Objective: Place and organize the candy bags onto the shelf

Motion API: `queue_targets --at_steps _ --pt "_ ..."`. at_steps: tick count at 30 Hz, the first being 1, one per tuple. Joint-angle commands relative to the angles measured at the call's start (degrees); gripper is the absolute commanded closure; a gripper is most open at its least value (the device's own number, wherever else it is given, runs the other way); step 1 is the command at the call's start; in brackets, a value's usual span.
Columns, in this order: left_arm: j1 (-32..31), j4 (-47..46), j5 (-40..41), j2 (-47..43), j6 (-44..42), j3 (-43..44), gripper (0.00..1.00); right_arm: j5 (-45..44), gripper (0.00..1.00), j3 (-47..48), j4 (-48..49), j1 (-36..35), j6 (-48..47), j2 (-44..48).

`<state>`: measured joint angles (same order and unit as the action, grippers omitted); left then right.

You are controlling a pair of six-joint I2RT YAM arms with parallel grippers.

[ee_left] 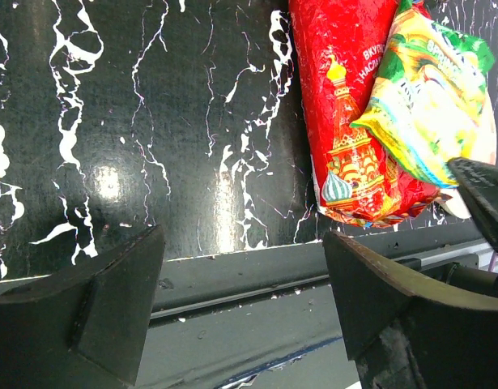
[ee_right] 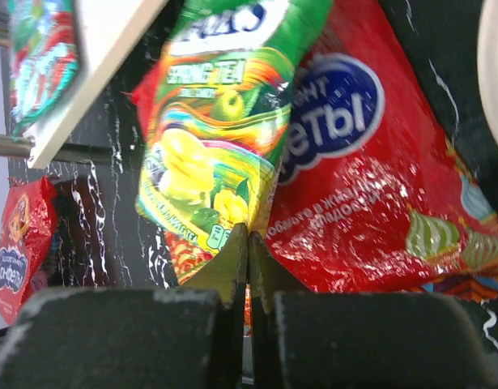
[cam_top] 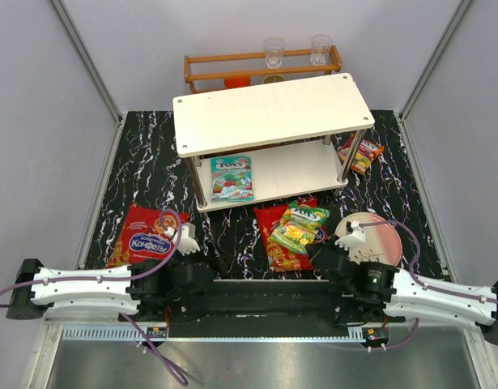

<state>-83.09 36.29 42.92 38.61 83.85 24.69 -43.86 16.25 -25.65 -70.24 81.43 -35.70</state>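
Observation:
The white two-tier shelf stands mid-table with a teal candy bag on its lower board. A green-yellow bag lies across a large red bag in front of the shelf. My right gripper is shut on the green-yellow bag's near edge, its tips pinched together there over the red bag. Another large red bag lies at the left, beside my open left gripper, which holds nothing. A small red-orange bag lies right of the shelf.
A pink-and-cream plate sits under my right wrist. Behind the shelf stands a brown wooden rack with two glasses. Grey walls close in the black marbled table on three sides.

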Motion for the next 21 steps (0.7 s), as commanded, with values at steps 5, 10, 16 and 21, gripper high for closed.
queue_targets --at_steps 5,10,16,21 --pt "-0.14 -1.84 1.38 -0.2 -0.36 -0.34 0.17 -6.51 1.0 10.55 7.43 -0.34 -37.76 2.13" --pt "-0.14 -2.63 1.21 0.76 -0.09 -0.25 0.17 -2.83 1.0 10.99 20.53 -0.34 -57.03 3.09" --pt "-0.14 -4.21 1.2 0.85 -0.18 -1.13 0.17 3.23 1.0 13.71 28.89 1.32 -69.54 -0.75" --pt "-0.14 -4.56 1.73 1.03 -0.8 -0.96 0.17 18.76 1.0 14.34 33.72 12.89 -70.0 -4.63"
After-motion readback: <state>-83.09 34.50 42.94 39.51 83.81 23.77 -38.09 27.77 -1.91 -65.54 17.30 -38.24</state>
